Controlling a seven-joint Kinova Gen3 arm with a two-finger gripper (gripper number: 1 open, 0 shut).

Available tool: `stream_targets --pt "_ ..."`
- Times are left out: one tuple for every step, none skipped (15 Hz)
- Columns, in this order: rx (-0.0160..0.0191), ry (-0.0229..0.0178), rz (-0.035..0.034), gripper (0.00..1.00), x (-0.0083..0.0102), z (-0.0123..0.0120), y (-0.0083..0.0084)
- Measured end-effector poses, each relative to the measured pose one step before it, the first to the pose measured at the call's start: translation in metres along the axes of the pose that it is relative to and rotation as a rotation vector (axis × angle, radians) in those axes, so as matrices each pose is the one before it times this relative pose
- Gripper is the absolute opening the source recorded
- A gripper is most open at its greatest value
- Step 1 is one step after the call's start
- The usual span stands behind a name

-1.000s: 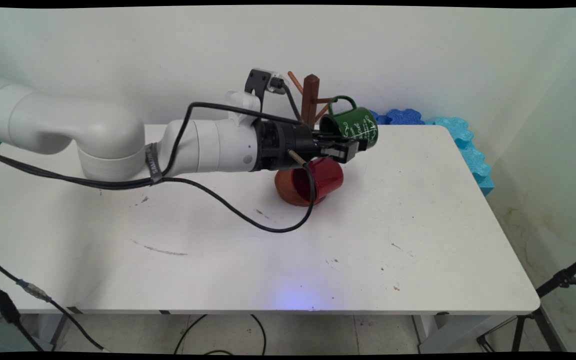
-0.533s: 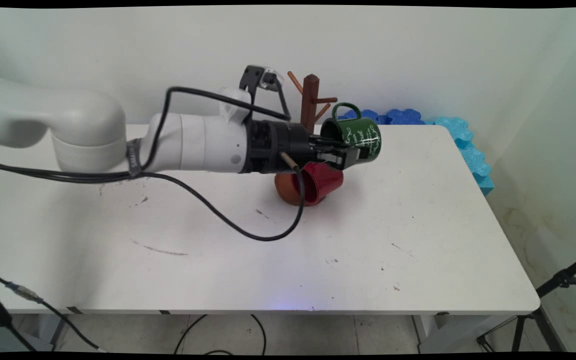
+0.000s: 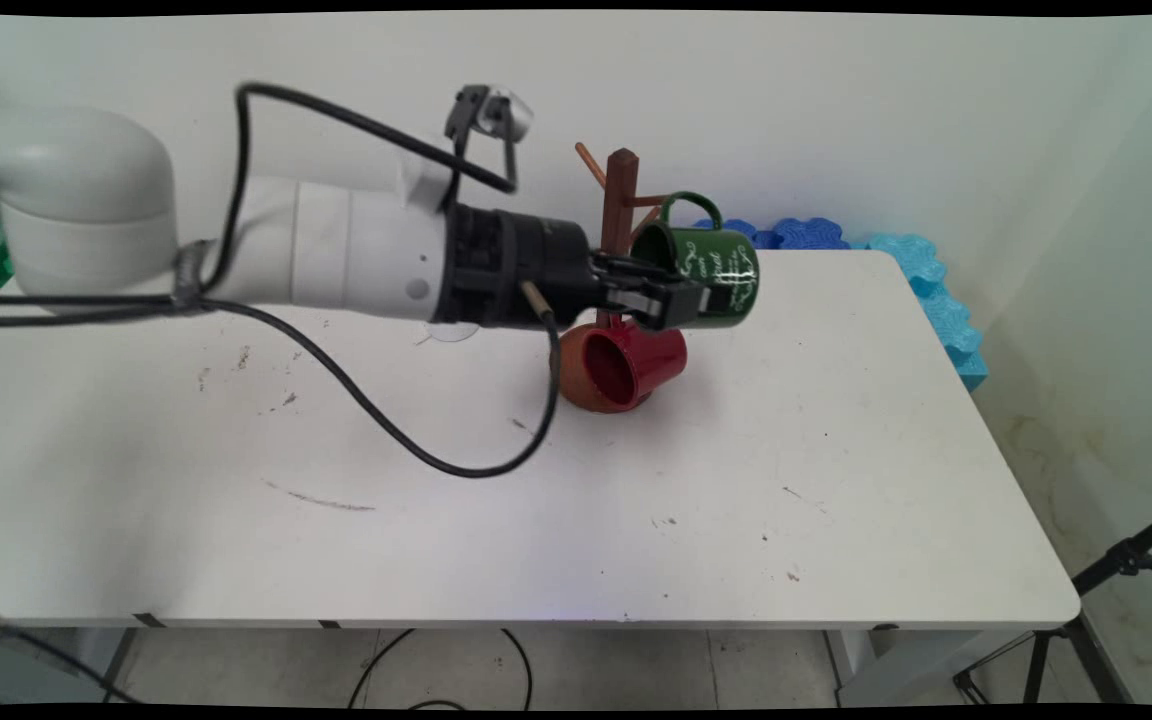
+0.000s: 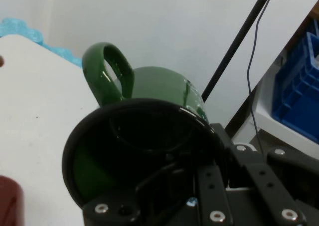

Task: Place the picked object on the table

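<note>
My gripper (image 3: pixel 674 300) is shut on the rim of a dark green mug (image 3: pixel 711 262) with white lettering, held on its side in the air with its mouth toward the arm. The mug's handle (image 3: pixel 678 205) points up, close beside a peg of the brown wooden mug tree (image 3: pixel 621 195). In the hand view the green mug (image 4: pixel 159 91) fills the middle, its handle (image 4: pixel 107 71) up and left, with one finger reaching inside the mouth. A red mug (image 3: pixel 631 362) hangs low on the tree, over its base, just below my gripper.
Blue foam pieces (image 3: pixel 921 265) lie along the table's far right edge by the wall. A black cable (image 3: pixel 386 430) droops from the arm over the white table (image 3: pixel 636 500). A tripod leg (image 3: pixel 1126 560) stands right of the table.
The arm has risen and drawn back to the left a little, and the green mug has lifted slightly, its handle now near the tree's peg. The grip has held.
</note>
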Motion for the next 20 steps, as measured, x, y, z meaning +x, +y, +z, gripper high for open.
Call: stream_targets --pt "-0.00016 -0.00274 0.0017 0.0 0.00135 -0.00327 -0.00115" --pt "0.00037 -0.00288 0.00407 0.0 0.00168 -0.00429 -0.00148" --pt "0.00018 -0.00119 0.00452 0.0 0.0012 -0.00325 -0.00133" --pt "0.00081 -0.00296 0.00323 0.0 0.00084 -0.00283 -0.00129" --pt "0.00143 -0.00975 0.0016 0.0 0.00061 -0.00374 -0.00149" --pt "0.00141 -0.0107 -0.00375 0.0 0.0005 -0.00344 -0.00154" --pt "0.00485 -0.00648 -0.00426 0.0 0.00061 -0.00375 -0.00255" --pt "0.00535 -0.00494 -0.00387 0.0 0.00021 -0.0032 -0.00289" --pt "0.00551 -0.00588 -0.00531 0.0 0.00004 -0.00335 -0.00371" --pt "0.00449 -0.00487 -0.00461 0.0 -0.00017 -0.0027 -0.00313" --pt "0.00258 -0.00265 -0.00254 0.0 -0.00011 -0.00193 -0.00178" --pt "0.00228 -0.0044 -0.00238 0.0 -0.00011 -0.00244 -0.00217" --pt "0.00067 -0.00279 -0.0008 0.0 0.00013 -0.00126 -0.0012" --pt "-0.00099 -0.00488 0.0006 0.0 0.00002 -0.00235 -0.00121" --pt "-0.00231 -0.00392 0.0025 0.0 0.00009 -0.00201 -0.00007" --pt "-0.00569 -0.00502 0.00553 0.0 0.00043 -0.00177 0.0009" --pt "-0.00523 -0.00594 0.00842 0.0 0.00039 -0.002 0.00118" --pt "-0.00386 -0.00405 0.00594 0.0 0.00036 -0.00122 0.00086" --pt "-0.00629 -0.01153 0.01735 0.0 0.00021 -0.00263 0.00178" --pt "-0.00152 -0.00868 0.0126 0.0 -0.00012 -0.00226 0.00096"
